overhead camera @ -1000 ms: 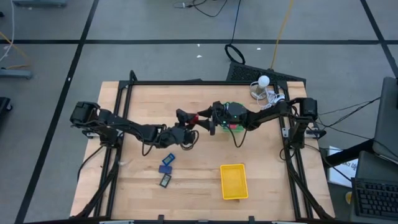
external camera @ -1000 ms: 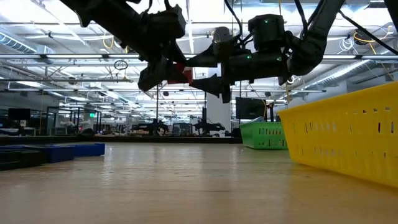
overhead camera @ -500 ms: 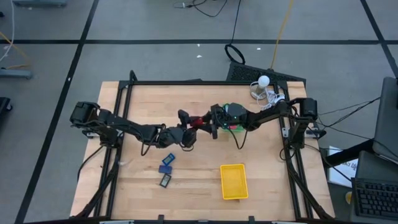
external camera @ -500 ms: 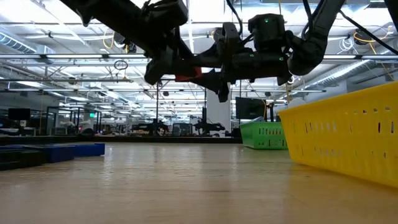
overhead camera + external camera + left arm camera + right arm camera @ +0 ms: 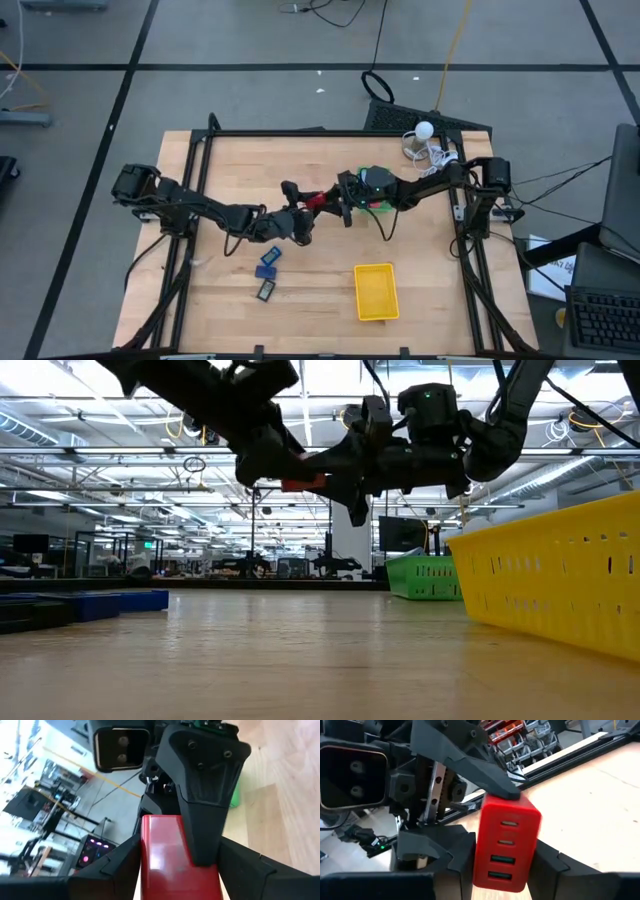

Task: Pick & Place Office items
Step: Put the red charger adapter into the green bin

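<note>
the red block [image 5: 507, 845] hangs in mid-air between the two sets of jaws, well above the bench [image 5: 430, 270]. it is held by the right gripper alone. the right gripper [image 5: 502, 865] has its jaws drawn in narrow against the block's two long sides, touching them, with the face bearing four small slots turned toward that wrist. the left gripper [image 5: 177, 870] comes from the opposite end, and its jaws are opening around the block's sides, letting go of it. one finger of each gripper overlaps the other's grip, so the two sets sit crosswise around the same piece.

the block looks like a small hard plastic box. by its look it is stiff and light, and unlikely to give under pressure. its glossy skin could slide if it is pinched near a corner. the best hold is probably across the flat long sides near the middle, clear of the slotted face. the risk now is the left arm pulling away before its jaws are clear, which could twist the piece out.

below the jaws and toward the left arm's side, three dark navy rectangles [image 5: 266, 271] lie close together on the bench. farther off on the right arm's side, the yellow tray [image 5: 376, 291] sits apart from them. just behind the right gripper's wrist, the green tray [image 5: 425, 577] stands on the bench, mostly covered by that arm from above.
</note>
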You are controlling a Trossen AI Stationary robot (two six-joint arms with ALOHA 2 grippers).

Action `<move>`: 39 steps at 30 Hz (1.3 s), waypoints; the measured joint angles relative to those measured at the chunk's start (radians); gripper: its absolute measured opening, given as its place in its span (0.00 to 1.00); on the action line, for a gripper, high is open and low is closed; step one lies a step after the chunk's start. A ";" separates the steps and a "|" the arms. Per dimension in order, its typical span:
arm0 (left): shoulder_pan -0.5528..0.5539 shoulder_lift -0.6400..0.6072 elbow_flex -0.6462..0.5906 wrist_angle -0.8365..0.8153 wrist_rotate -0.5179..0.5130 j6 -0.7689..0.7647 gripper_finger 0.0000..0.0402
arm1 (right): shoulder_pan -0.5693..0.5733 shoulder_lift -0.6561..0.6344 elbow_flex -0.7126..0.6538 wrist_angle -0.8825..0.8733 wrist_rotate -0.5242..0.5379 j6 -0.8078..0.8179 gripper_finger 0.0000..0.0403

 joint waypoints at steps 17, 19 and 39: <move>0.114 -0.262 -0.038 -0.274 0.606 -0.235 0.60 | -0.054 -0.006 0.002 0.023 0.001 0.006 0.29; 0.162 -0.328 -0.093 -0.276 0.691 -0.264 0.60 | -0.053 -0.005 0.001 0.024 -0.006 -0.010 0.29; 0.346 -1.125 -0.665 -0.047 0.804 -0.366 0.60 | 0.139 -0.495 0.002 -0.836 0.677 -0.369 0.29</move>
